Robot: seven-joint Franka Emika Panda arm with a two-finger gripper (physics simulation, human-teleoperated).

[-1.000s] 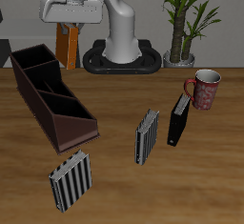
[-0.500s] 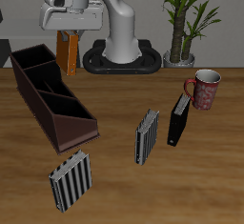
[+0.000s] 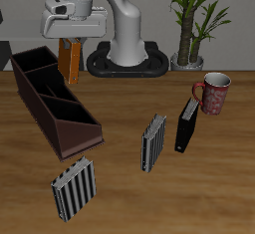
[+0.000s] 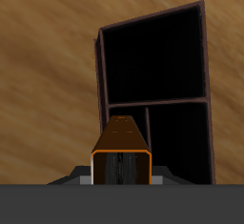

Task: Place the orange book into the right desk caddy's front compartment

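We see the gripper clenched on the orange book, which hangs upright in the air below it, its top end between the fingers and its lower end free. In the exterior view the book sits above the far end of the right desk caddy, just over that end's rim and apart from it as far as we can judge. The caddy is a long dark brown open box running from the far part of the table toward its front edge, and its dividers split it into four sections. In the wrist view the orange book fills the foreground, orange covers with a black edge facing the camera, and beyond it the caddy lies open, with a large dark compartment farther from the camera and two smaller ones nearer the book. We cannot tell from that view which compartment the book is directly over. Elsewhere on the table, one grey-striped book lies near the front edge just beyond the caddy's near end, and a second grey-striped book stands upright nearer the middle. A black book stands close to a red mug, and a potted plant rises at the far side beside the robot's base.
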